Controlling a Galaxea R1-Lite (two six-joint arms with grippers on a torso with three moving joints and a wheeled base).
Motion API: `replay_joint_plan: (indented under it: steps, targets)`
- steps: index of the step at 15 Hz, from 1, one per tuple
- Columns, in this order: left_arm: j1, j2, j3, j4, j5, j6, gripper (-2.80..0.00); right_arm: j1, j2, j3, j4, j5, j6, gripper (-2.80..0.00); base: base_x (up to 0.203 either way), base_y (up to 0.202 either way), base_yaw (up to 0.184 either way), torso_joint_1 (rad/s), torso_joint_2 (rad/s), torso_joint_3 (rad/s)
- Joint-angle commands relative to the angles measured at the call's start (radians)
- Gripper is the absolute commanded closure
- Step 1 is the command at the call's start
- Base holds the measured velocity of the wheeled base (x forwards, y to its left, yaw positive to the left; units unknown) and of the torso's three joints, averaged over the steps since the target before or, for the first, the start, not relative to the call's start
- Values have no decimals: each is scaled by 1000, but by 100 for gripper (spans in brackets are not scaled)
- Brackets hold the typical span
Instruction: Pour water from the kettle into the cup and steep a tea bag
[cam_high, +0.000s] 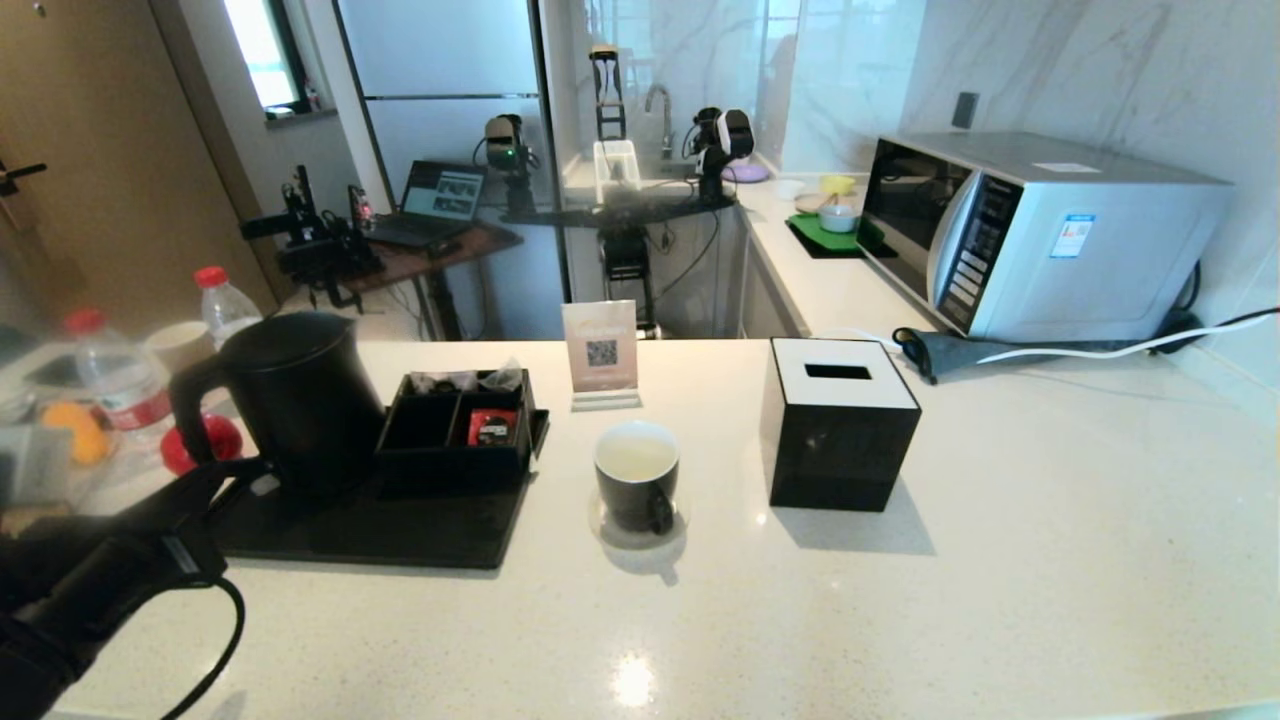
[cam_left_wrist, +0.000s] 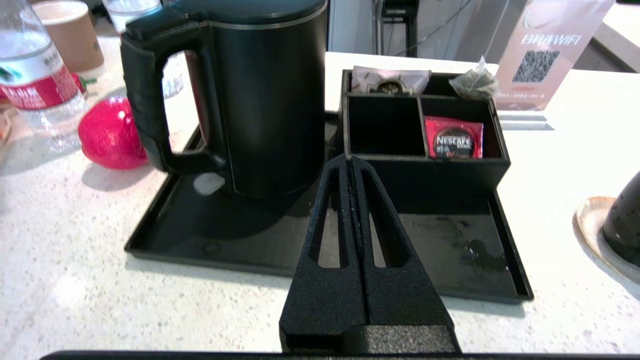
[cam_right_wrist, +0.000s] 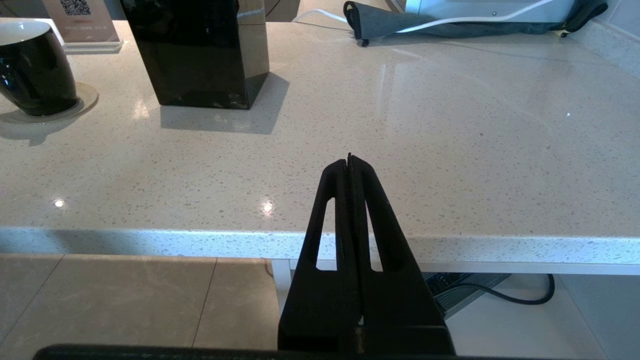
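- The left gripper (cam_left_wrist: 351, 165), jaws pressed together and empty, hangs over the black tray (cam_left_wrist: 165, 235) near the kettle (cam_left_wrist: 265, 95).
- The right gripper (cam_right_wrist: 349, 162), likewise closed, sits parked off the tabletop (cam_right_wrist: 450, 150) edge.
- The cup (cam_high: 637, 475) stands on its coaster, apparently holding no water.
- Closed jaws may shove the kettle's handle (cam_left_wrist: 145, 100) rather than grasp it.

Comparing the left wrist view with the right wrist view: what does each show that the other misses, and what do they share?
Only the left wrist view shows the kettle standing on the black tray, the compartment box with a red Nescafe sachet and a tea bag, the red-labelled bottle, and the shut left gripper over the tray.

Only the right wrist view shows the black tissue box, the grey cloth and the shut right gripper at the counter edge.

Both show the cup, the QR sign and the speckled counter.
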Motion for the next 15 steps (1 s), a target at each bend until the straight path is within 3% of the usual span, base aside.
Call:
replay_joint_plan:
  steps: [1,5,7,10,15]
  targets:
    - [0,-54,0,51,1,0,0,0,0,0,0,0,-1,0,0,0,0,0,0,0]
    - [-7,-173,0,272,-3,24,0,0,0,0,0,0,-1,0,0,0,0,0,0,0]
    - [-17,-181,0,317,-2,46,0,0,0,0,0,0,-1,0,0,0,0,0,0,0]
    - [-59,-272,0,468,1,51,0,0,0,0,0,0,-1,0,0,0,0,0,0,0]
    - [-63,-432,0,676,7,50,0,0,0,0,0,0,-1,0,0,0,0,0,0,0]
